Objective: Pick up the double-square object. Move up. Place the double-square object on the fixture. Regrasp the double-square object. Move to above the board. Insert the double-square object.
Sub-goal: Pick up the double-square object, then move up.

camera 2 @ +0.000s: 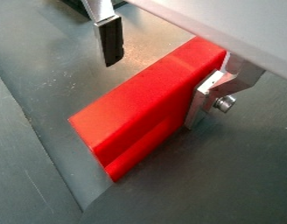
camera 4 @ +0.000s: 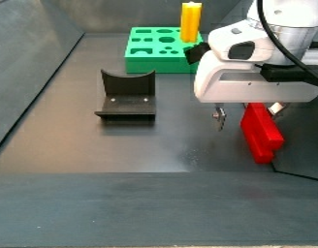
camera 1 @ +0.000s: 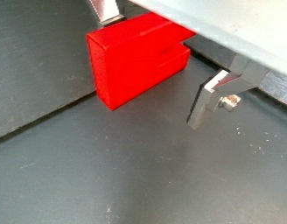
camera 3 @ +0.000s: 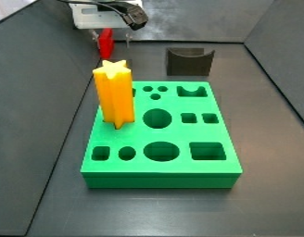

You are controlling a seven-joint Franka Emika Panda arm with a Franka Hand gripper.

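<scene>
The red double-square object (camera 1: 132,63) lies on the dark floor between my gripper's (camera 1: 156,72) fingers. The gripper is open. In a wrist view one silver finger (camera 2: 206,98) rests against the object's (camera 2: 140,109) side, while the dark-padded finger (camera 2: 109,42) stands clear of it. In a side view the gripper (camera 4: 246,114) hangs low over the object (camera 4: 263,134) at the right of the floor. The dark fixture (camera 4: 125,95) sits to the left of it. The green board (camera 3: 161,179) lies in the middle, with the fixture (camera 3: 188,62) behind it.
A tall yellow star prism (camera 3: 112,93) stands in the board's left side, also seen as a yellow star prism (camera 4: 190,19) at the far end. Dark walls ring the floor.
</scene>
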